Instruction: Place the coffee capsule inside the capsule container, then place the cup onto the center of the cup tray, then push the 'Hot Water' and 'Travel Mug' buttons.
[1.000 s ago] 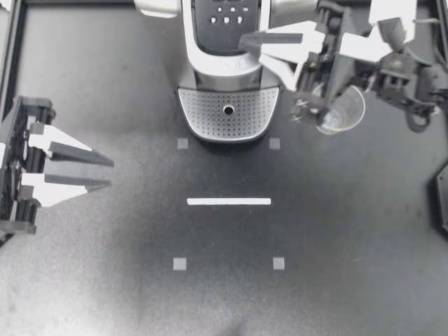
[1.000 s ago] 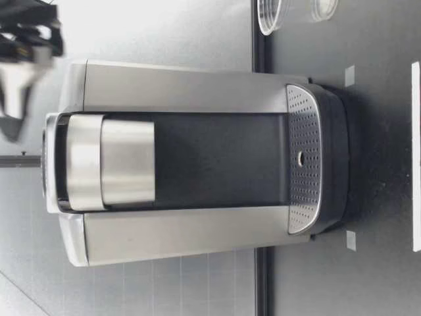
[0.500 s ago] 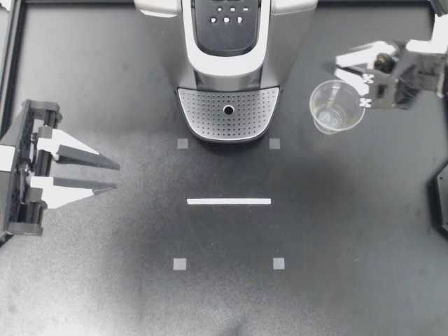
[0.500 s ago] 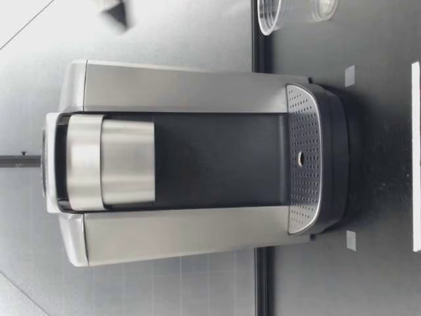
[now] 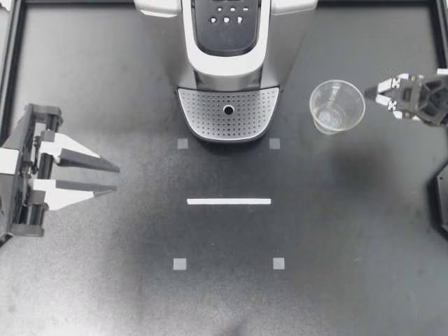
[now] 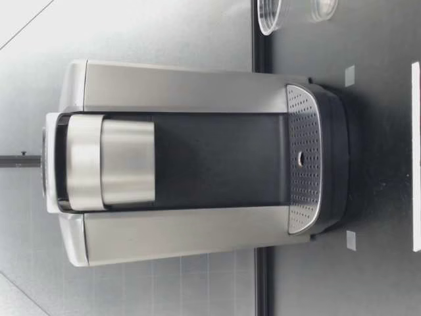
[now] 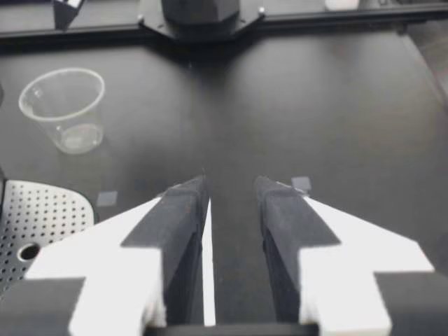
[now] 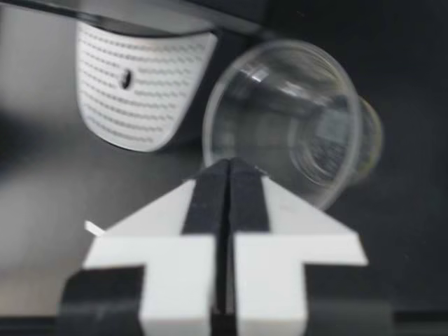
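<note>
Since half a second ago the right gripper (image 5: pixel 368 92) has drawn back toward the table's right edge; a second ago it was over the coffee machine (image 5: pixel 231 63) by the buttons (image 5: pixel 227 15). The left gripper (image 5: pixel 115 178) has hardly shifted.

Right gripper: you see the fingers pressed together in the right wrist view (image 8: pixel 227 166), holding nothing. Its tips point at the cup (image 5: pixel 337 106). From above they sit just beside the rim, probably with a thin gap, though the wrist view is too smeared to settle whether they touch.

Left gripper: fingers apart, nothing between them (image 7: pixel 231 185). It sits at the table's left side, well apart from the machine.

Cup: clear plastic, upright on the table (image 5: pixel 350 231), to the right of the machine and near the cup tray (image 5: pixel 203 112), not on it. Its bottom shows through the wall (image 7: pixel 63 108) and you can see nothing inside it. In the low view only its rim and base show (image 6: pixel 273 14), beyond the machine (image 6: pixel 184 85).

Cup tray: a perforated plate with one hole at its centre, at the machine's foot (image 6: pixel 302 131).

Surroundings: a white strip (image 5: pixel 229 201) lies in front of the tray, with four small grey squares (image 5: pixel 183 144) around it. Nothing stands between cup and tray.
</note>
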Available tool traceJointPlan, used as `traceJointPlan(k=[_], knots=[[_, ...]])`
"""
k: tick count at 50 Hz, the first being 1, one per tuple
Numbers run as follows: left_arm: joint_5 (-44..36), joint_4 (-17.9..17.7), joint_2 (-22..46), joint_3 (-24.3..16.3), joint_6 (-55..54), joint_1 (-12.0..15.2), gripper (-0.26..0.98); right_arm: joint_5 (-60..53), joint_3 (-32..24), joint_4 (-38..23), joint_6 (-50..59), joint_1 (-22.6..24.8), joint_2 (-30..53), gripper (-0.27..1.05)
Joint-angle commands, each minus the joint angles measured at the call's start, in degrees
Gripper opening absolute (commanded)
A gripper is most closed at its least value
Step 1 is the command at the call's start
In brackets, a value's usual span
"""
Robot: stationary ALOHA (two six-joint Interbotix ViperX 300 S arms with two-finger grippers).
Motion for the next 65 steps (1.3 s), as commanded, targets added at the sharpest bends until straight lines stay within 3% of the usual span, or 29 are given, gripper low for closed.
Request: traceJointPlan(k=[1, 21, 53, 65], knots=[[-0.3, 0.0, -0.1, -0.6, 0.0, -0.1, 0.30, -0.2, -0.2, 0.0, 0.5, -0.4, 0.5, 0.15], [-0.4, 0.0, -0.1, 0.3, 0.0, 0.0, 0.30, -2.2, 1.1, 0.1, 3.9, -0.4, 6.5, 0.57], [-0.9, -0.2, -0.1, 0.6, -0.1, 0.0, 0.30, -5.4, -0.5, 0.0, 3.9, -0.4, 13.6, 0.55], [-0.9, -0.2, -0.2, 0.7, -0.1, 0.0, 0.30, -5.3, -1.5, 0.0, 3.7, -0.4, 15.3, 0.36]])
